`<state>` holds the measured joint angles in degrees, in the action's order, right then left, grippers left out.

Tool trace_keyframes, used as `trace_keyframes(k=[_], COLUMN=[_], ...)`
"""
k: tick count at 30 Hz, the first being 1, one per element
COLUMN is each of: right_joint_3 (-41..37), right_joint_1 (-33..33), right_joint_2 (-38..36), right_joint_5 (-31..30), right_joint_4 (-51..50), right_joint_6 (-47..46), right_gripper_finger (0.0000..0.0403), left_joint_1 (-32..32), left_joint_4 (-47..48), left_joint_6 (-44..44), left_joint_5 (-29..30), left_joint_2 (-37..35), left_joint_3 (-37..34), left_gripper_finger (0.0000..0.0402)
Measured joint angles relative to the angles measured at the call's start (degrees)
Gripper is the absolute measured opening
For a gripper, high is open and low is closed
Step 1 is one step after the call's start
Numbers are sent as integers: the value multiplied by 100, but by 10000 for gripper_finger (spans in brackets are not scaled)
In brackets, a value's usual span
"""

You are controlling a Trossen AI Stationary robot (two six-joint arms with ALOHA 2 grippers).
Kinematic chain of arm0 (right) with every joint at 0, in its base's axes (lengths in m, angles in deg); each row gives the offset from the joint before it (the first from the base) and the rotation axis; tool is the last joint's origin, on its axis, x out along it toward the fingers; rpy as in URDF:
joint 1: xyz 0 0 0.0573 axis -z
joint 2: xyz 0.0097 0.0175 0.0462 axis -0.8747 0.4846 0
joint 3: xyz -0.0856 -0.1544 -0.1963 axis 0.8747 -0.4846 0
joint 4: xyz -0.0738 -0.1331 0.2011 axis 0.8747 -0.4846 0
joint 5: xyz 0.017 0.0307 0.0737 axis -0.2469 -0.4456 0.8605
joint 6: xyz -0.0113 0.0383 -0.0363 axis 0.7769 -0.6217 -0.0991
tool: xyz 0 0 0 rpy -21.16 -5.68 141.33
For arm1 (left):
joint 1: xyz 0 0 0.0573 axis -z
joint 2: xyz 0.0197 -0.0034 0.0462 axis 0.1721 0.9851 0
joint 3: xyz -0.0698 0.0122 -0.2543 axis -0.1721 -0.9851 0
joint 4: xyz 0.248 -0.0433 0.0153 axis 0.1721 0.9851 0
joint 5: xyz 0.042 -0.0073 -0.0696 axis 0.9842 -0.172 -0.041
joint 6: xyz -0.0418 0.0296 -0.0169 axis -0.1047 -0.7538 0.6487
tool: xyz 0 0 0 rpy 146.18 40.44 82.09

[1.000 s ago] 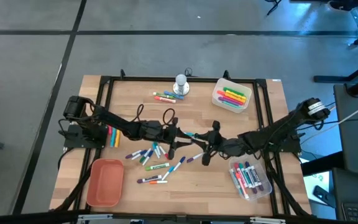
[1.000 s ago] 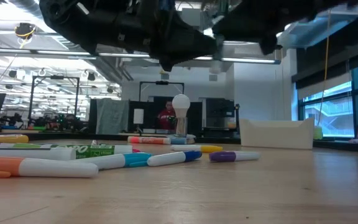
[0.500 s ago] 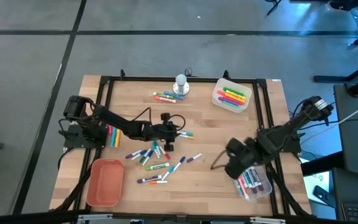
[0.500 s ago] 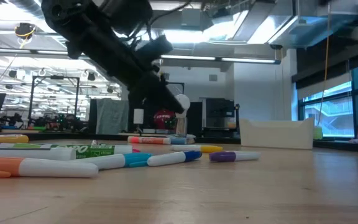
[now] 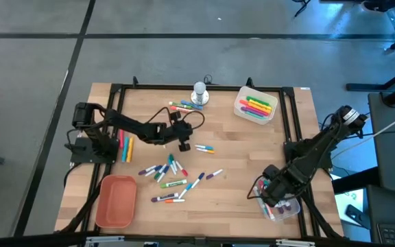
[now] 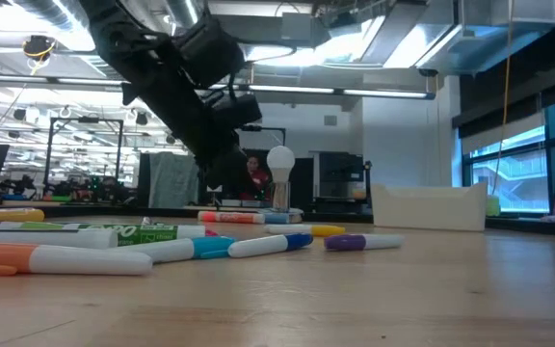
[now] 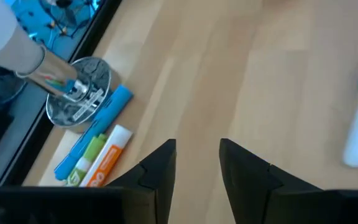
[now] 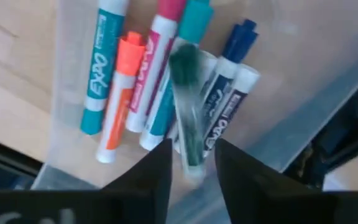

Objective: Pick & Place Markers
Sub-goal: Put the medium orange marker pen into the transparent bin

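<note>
Right now the right gripper is hanging over the clear tray at about four o'clock on the wooden table, near the front right corner. Its wrist view is showing the two dark fingers standing a narrow gap apart, with a blurred green-capped marker in front of that gap, over the markers already lying in the tray; whether the fingers are touching it cannot be told. Those tray markers are lying side by side, with teal, orange, pink and dark blue caps.

Meanwhile the left gripper is reaching toward the middle of the table, a little toward eleven o'clock from centre. Its fingers are standing slightly apart with nothing between them, above bare wood. Just ahead of it, toward twelve o'clock, a white light bulb on a round base is standing near the far edge, with three markers lying beside it: blue, green and orange.

A loose scatter of markers is lying at about seven o'clock from centre, and two more, one blue-tipped and one yellow-tipped, are lying just beside the left gripper. A second clear tray at one o'clock is holding bright markers. An orange tray is sitting at the front left corner, and several more markers are lying by the left arm's base at nine o'clock.
</note>
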<state>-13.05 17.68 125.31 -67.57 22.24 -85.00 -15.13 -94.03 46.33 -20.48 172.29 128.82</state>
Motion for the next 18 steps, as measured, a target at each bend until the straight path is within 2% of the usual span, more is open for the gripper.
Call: trace_keyframes(k=[7, 12, 18], right_joint_3=[113, 525, 1370], right_joint_1=[-20, -61, -160], right_joint_2=[-2, -2, -2], right_joint_5=[-343, -1591, -2991], right_joint_4=[123, 148, 161], right_joint_6=[60, 456, 1370], right_gripper_finger=[195, 212, 213], left_joint_1=[-284, -499, -1109], left_joint_4=[37, 279, 934], left_joint_6=[0, -51, -261], left_joint_5=[-55, -212, -1312], left_joint_2=[0, 0, 0], left_joint_3=[0, 0, 140], left_gripper_finger=[114, 113, 106])
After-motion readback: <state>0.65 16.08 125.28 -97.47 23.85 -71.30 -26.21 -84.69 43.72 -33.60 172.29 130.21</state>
